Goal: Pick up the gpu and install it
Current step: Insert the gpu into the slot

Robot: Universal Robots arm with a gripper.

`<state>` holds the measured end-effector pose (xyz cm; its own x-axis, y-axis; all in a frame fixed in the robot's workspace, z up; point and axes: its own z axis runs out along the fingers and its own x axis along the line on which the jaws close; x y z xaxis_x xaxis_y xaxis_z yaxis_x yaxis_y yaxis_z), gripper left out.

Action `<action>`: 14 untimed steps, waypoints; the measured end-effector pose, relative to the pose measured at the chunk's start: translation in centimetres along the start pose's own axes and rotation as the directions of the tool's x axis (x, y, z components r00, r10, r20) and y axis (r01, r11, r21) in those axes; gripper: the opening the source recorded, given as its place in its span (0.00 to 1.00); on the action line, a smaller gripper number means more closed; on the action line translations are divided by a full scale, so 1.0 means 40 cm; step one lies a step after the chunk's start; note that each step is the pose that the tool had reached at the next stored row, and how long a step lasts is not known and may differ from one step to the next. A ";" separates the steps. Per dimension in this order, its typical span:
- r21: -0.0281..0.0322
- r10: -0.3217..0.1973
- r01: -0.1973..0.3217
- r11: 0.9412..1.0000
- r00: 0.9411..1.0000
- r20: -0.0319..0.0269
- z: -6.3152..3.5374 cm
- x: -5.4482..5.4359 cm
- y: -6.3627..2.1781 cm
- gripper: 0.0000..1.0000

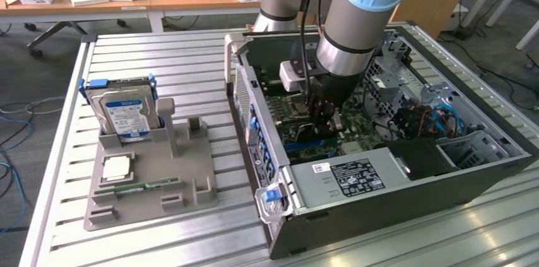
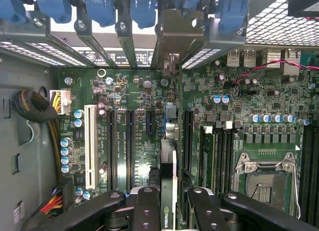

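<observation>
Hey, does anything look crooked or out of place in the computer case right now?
Nothing stands out. The gripper holds the gpu upright, edge-on over the motherboard and parallel to its slots. Outside the case, the hard drive stands straight in the grey stand and the memory stick stands on its long edge in a slot of it.

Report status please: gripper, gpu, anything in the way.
Gripper shut on gpu. Gpu edge-on, down at motherboard slots; seating cannot be told. Nothing visible in the way.
</observation>
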<state>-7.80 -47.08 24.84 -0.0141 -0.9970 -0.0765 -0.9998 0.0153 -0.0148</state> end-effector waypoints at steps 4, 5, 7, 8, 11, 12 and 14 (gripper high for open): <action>0.000 0.001 -0.001 1.000 1.000 0.000 -0.002 0.000 0.000 0.26; 0.000 0.001 -0.001 1.000 1.000 0.000 -0.004 0.000 0.000 0.26; 0.000 0.002 -0.002 1.000 1.000 0.000 -0.006 0.000 0.000 0.26; 0.000 0.002 -0.002 1.000 1.000 0.000 -0.006 0.000 0.000 0.26; 0.001 0.012 -0.012 1.000 1.000 0.000 -0.007 0.001 0.000 0.26; 0.001 0.018 -0.018 1.000 1.000 0.000 -0.007 0.001 0.000 0.26; 0.002 0.026 -0.026 1.000 1.000 0.000 -0.007 0.002 0.000 0.26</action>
<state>-7.80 -47.16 25.09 -0.0398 -0.9963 -0.0765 -0.9990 0.0411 -0.0148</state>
